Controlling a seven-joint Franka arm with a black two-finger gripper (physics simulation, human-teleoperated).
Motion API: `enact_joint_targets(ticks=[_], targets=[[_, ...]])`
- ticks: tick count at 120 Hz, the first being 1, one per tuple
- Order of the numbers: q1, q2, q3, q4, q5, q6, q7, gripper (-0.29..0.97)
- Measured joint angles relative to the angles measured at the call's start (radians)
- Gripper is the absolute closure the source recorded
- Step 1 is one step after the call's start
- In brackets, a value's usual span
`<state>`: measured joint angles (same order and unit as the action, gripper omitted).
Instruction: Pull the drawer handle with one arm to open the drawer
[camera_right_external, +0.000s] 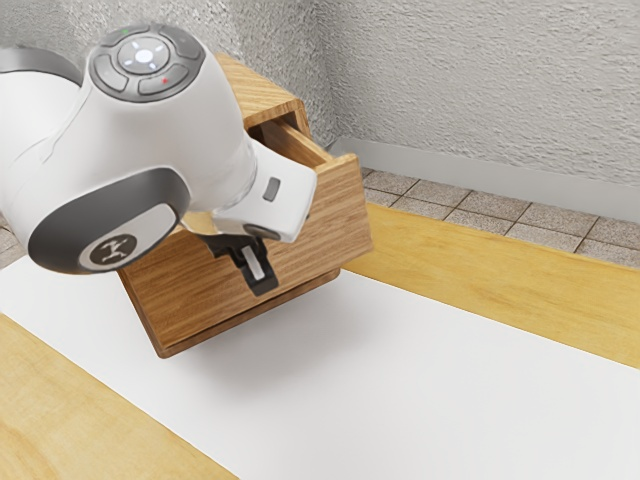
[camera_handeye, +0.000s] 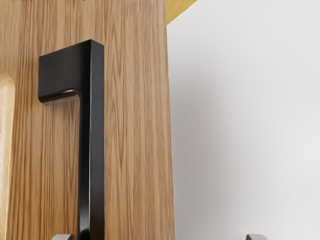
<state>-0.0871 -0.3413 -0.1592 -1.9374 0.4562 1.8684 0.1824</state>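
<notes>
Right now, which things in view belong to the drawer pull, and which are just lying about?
Job: gripper, open; black handle, between its fingers; drawer front; wooden cabinet.
Just there: white table surface; tiled floor; grey wall.

The drawer (camera_handeye: 135, 125) is grained matt wood, its handle (camera_handeye: 92, 150) smooth black with slight sheen — the table surface (camera_handeye: 240, 125) plain matt white.
</notes>
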Motion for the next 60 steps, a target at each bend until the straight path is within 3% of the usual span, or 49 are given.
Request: enact_joint_targets(ticks=[60], targets=[[0.0,-0.029,-0.044,-0.022,-0.003,0.004,-0.036,0.29]])
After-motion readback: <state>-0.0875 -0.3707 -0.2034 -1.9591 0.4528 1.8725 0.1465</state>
